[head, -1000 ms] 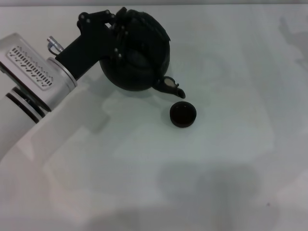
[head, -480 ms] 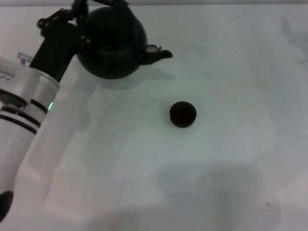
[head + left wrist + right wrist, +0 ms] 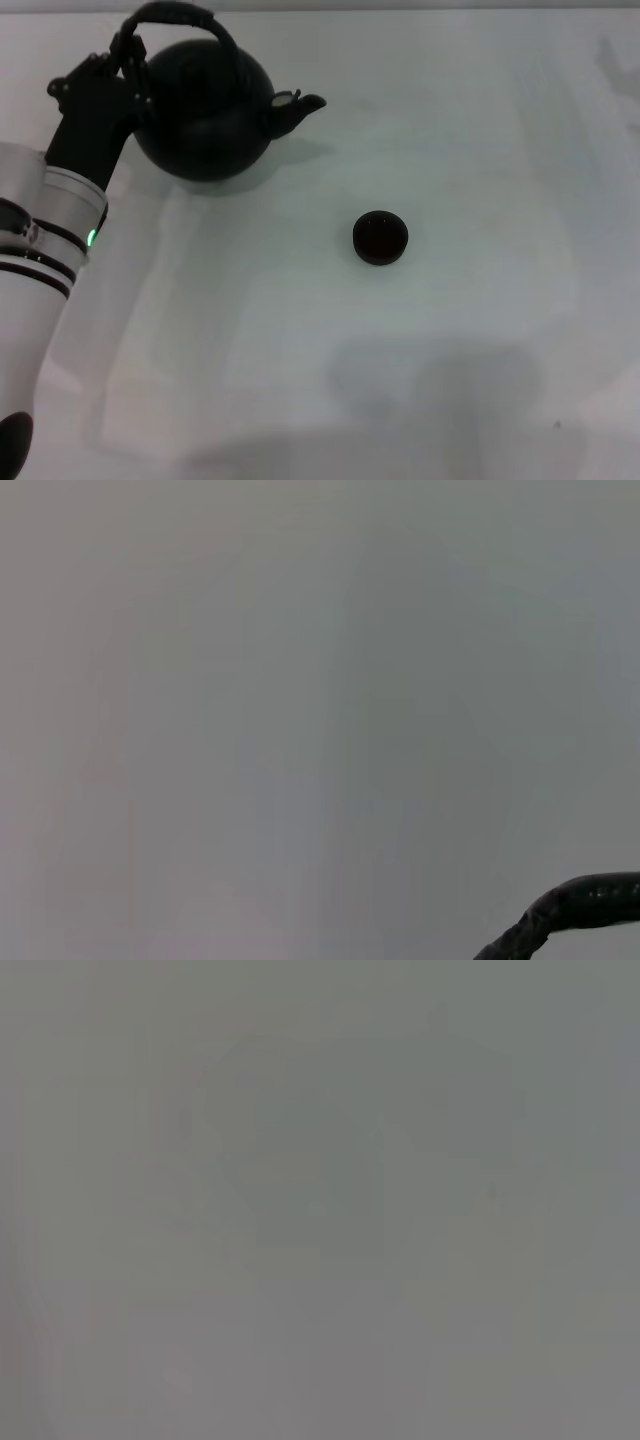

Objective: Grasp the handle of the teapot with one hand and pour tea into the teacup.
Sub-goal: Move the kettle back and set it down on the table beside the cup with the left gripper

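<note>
The black teapot is held upright just above the white table at the far left, with its spout pointing right toward the teacup. Its arched handle loops over the top, and a piece of it shows in the left wrist view. My left gripper is at the left end of the handle, against the pot's left side. The small black teacup sits alone at mid-table, well apart from the spout. My right gripper is out of view.
My left arm reaches in along the left edge of the head view. The white table carries only the teacup. The right wrist view shows only a blank grey surface.
The teapot has gone from tilted with its spout over the teacup to upright, and has moved back and left with my left arm. The teacup has not moved.
</note>
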